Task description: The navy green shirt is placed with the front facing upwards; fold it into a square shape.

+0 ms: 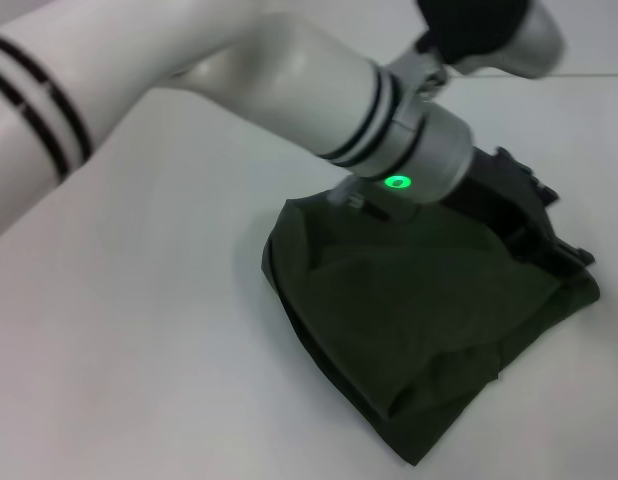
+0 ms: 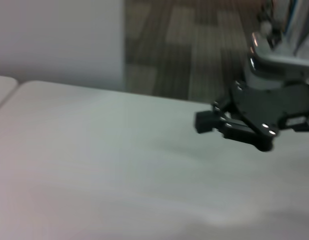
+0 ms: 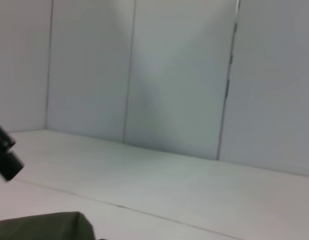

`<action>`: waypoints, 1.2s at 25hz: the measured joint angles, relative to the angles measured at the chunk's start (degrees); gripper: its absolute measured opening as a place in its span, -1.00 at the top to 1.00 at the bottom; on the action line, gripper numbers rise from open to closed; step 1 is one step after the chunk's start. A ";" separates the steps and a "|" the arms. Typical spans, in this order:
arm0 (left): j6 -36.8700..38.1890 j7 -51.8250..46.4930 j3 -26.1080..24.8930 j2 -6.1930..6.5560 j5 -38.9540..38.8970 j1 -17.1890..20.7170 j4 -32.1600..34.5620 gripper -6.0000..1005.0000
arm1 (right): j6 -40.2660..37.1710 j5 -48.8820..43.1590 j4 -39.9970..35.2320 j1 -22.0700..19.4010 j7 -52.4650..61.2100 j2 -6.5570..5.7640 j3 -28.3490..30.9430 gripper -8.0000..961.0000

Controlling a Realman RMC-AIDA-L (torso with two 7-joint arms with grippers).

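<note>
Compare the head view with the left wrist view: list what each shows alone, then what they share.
Only the head view shows the navy green shirt, folded into a rough bundle with no lettering visible, and the left arm reaching over it, with the left gripper at the shirt's far right edge. Only the left wrist view shows the right gripper above the table's far edge and the carpeted floor beyond. Both show the white table.

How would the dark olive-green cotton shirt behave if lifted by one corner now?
The dark olive-green cotton shirt would probably sag and unfold: it lies in loose, rumpled layers. It looks light and limp. Pushed on the smooth white table, it would likely bunch rather than slide whole.
</note>
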 joint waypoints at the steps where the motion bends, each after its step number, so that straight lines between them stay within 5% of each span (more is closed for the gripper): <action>1: 0.02 0.48 -0.89 0.03 -0.31 1.15 0.57 -0.24 | -0.01 -0.74 -1.20 0.03 1.00 0.19 0.00 0.98; 7: 3.73 9.26 -9.14 0.20 -6.77 12.33 3.98 -0.79 | -2.02 -8.90 -15.27 0.75 12.68 3.09 -0.22 0.98; 14: 19.49 26.50 -30.37 0.44 -13.11 24.46 -1.49 -0.82 | -12.36 -18.97 -29.20 4.00 26.83 3.85 -0.46 0.98; 19: 29.02 37.12 -41.70 1.21 -13.28 28.99 -7.74 -0.82 | -17.87 -25.22 -39.18 6.88 36.96 4.12 -3.65 0.55; 20: 35.18 43.61 -48.61 2.40 -12.47 31.63 -12.24 -0.82 | -18.76 -26.58 -41.16 7.37 39.22 4.13 -5.09 0.48; 24: 41.01 48.84 -55.06 3.49 -10.08 35.16 -15.58 -0.82 | -21.01 -31.56 -48.70 9.49 47.32 4.15 -11.63 0.20; 30: 43.59 52.11 -60.36 2.75 -4.69 40.04 -15.74 -0.82 | -22.13 -39.98 -57.91 14.84 61.68 4.00 -24.90 -0.10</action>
